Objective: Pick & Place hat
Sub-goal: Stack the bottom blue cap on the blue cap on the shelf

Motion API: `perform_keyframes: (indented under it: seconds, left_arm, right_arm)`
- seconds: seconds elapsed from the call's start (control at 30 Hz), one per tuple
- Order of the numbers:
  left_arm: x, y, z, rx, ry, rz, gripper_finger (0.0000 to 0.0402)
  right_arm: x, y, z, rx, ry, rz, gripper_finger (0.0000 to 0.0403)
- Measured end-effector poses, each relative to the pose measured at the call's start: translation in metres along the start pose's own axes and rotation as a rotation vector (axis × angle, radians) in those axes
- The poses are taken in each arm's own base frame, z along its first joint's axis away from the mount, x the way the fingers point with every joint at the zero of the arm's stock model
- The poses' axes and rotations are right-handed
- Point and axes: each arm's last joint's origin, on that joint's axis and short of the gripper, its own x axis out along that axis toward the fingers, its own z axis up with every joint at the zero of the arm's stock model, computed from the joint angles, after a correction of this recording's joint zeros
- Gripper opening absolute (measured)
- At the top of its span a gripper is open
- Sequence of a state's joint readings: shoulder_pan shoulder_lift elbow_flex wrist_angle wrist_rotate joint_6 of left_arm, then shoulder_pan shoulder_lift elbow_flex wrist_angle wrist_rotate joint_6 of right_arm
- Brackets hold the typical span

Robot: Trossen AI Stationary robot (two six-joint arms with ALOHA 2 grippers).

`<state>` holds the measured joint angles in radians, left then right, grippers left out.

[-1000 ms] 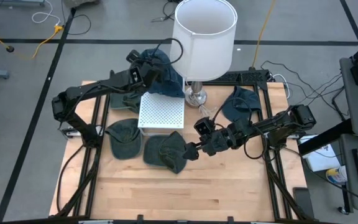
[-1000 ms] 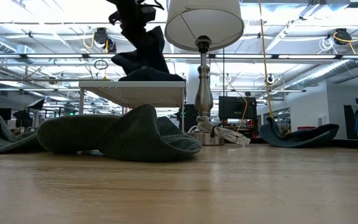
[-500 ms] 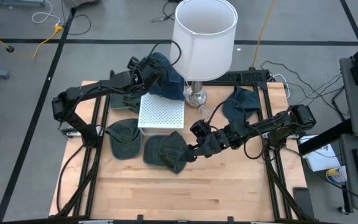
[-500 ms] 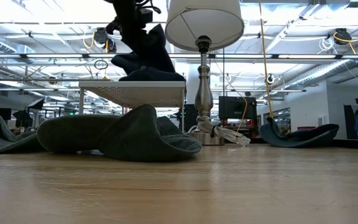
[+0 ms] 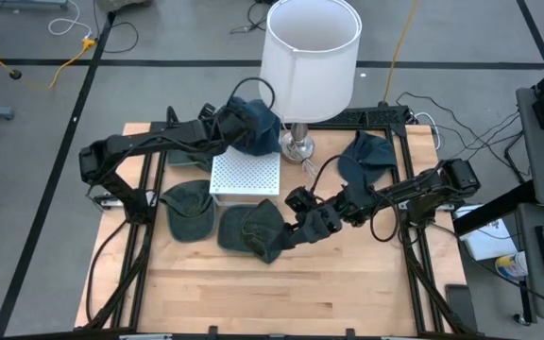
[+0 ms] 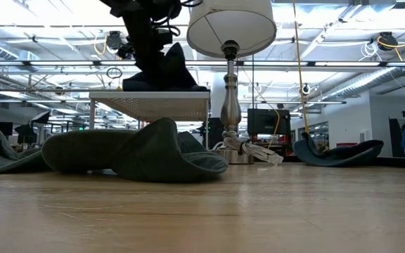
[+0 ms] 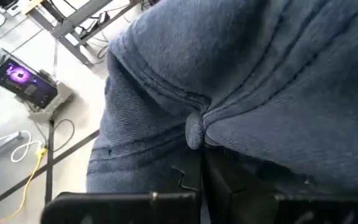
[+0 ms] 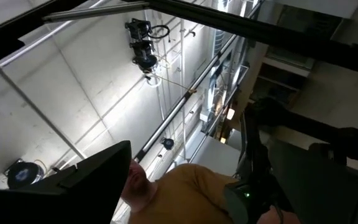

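Observation:
A blue hat (image 5: 251, 123) sits on the far end of a white perforated platform (image 5: 245, 173), close to the lamp's base (image 5: 297, 146). My left gripper (image 5: 225, 125) reaches it from the table's left and is shut on it; the low view shows the gripper (image 6: 145, 42) above the hat (image 6: 166, 70). A dark green hat (image 5: 251, 231) lies flat on the table in front of the platform. My right gripper (image 5: 294, 232) is high above that hat's right edge, open. My left gripper holds the blue hat by its crown, close to the top button (image 7: 194, 129), pinched between the fingers. It comes from the table's left, slanting down. The hat's underside (image 6: 164, 86) rests on the platform top. My right gripper does not touch the green hat's edge.
A tall lamp with a white shade (image 5: 311, 33) stands to the right of the platform's far end, its cord coiled at the base. More hats lie about: one green (image 5: 188, 208) left of the platform, one under my left arm (image 5: 190, 151), one blue-grey (image 5: 366, 156) at the right.
My left gripper has come down and moved a little toward the lamp, lowering the blue hat from hanging above the platform onto its top. My right gripper has edged toward the table's left and near side, closer to the green hat.

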<state>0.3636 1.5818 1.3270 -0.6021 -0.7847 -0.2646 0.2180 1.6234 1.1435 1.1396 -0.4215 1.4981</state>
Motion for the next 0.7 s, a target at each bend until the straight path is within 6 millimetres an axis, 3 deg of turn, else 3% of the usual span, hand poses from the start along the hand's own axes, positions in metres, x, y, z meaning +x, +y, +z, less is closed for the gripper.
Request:
perform_keyframes:
  seconds: [0.27, 0.5, 0.7]
  left_arm:
    - [-0.0003, -0.0051, -0.0030, 0.027, 0.013, -0.080, 0.0037]
    - [-0.0013, -0.0042, -0.0013, 0.015, -0.002, -0.071, 0.0094]
    - [-0.0014, -0.0045, -0.0015, 0.153, -0.004, -0.084, 0.0148]
  right_arm:
    - [0.0001, -0.0006, 0.0000, 0.002, 0.000, -0.007, 0.0375]
    - [0.0001, -0.0007, 0.0000, -0.001, 0.001, -0.007, 0.0375]
    - [0.0001, -0.0006, -0.0001, -0.001, 0.003, -0.007, 0.0375]
